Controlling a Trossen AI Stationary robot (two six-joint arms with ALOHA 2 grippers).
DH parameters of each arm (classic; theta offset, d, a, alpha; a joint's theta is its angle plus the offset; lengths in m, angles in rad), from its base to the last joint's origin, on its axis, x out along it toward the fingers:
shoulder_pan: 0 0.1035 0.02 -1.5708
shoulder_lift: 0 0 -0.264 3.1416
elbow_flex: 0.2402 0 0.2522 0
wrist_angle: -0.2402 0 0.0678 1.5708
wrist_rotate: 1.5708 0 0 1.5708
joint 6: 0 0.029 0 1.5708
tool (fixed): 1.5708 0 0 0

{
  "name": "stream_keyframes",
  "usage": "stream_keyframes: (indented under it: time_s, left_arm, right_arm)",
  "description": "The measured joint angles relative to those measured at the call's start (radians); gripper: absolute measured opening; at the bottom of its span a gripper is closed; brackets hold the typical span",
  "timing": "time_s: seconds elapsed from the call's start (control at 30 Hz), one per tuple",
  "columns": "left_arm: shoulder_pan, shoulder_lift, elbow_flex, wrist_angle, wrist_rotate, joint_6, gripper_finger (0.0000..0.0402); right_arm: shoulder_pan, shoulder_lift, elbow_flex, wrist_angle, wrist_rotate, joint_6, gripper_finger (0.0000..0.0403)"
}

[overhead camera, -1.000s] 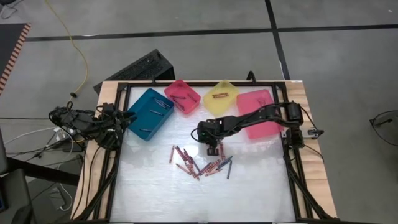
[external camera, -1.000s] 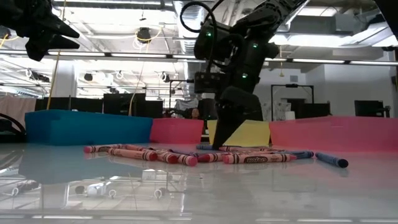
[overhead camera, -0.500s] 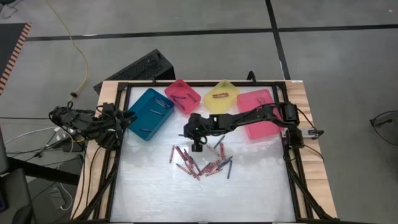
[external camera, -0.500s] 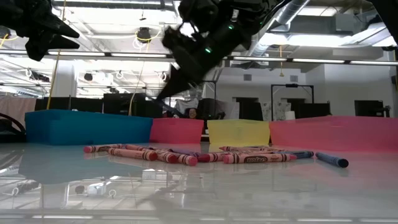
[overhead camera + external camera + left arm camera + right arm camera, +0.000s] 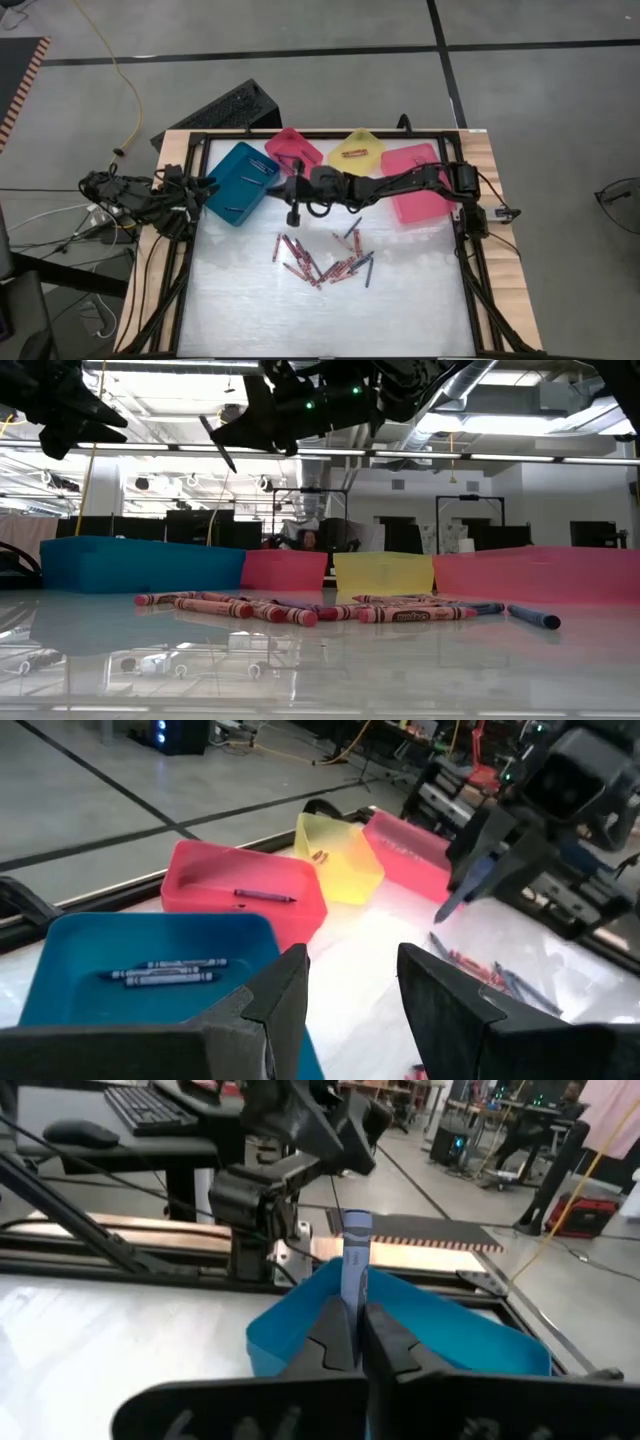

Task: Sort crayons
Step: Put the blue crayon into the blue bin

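Early in the sort: right gripper (image 5: 352, 1335) clamped on a blue crayon (image 5: 354, 1270), raised near the teal bin (image 5: 240, 180) that holds a few, left gripper (image 5: 350, 982) parted and idle beside it, most crayons (image 5: 325, 260) piled on the surface (image 5: 400, 310).

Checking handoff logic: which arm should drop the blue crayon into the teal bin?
Right. The right gripper is already shut on the blue crayon, raised beside the teal bin. The left gripper is open and empty at the bin's far end, just inside the table's left edge.
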Motion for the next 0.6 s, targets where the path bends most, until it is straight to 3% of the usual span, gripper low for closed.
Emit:
stream_keyframes:
  time_s: [0.3,0.6]
  left_arm:
    - [0.000,0.000,0.000,-0.003,0.110,0.012,0.0145]
    - [0.000,0.000,0.000,-0.028,0.129,0.012,0.0145]
  right_arm:
    - [-0.006,0.000,0.000,0.029,-0.005,0.005,0.0002]
    - [-0.034,0.000,-0.001,0.106,-0.042,0.047,0.0002]
